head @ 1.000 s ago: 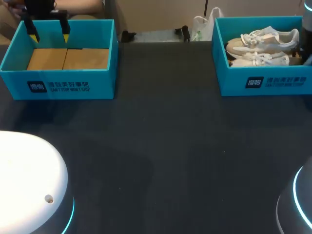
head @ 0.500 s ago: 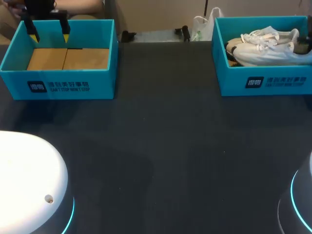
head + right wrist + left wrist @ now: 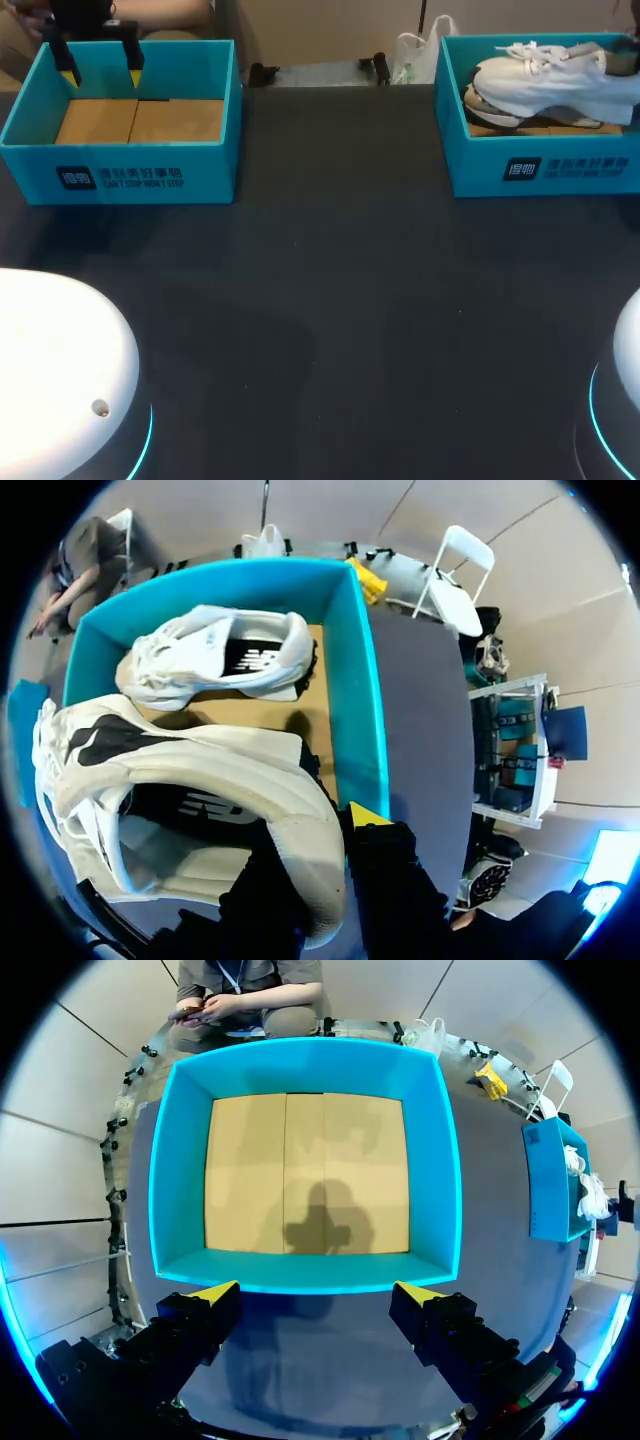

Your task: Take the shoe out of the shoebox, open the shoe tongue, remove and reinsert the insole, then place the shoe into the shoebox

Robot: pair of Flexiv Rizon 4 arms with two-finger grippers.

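Note:
A white shoe hangs tilted above the right teal shoebox, lifted by its heel. My right gripper is shut on the heel rim of this shoe, with one yellow fingertip showing outside it. A second white shoe stands upright on the cardboard floor of the box. My left gripper hovers open over the left teal box. In the left wrist view this gripper holds nothing above the empty box.
The dark tabletop stretches between the two boxes and toward the front. Both arm bases, the left and the right, stand at the front corners. A white bag sits behind the table's far edge.
My right gripper has raised one white shoe out of the right box, heel first. The other shoe stays in the box. The left arm has not moved.

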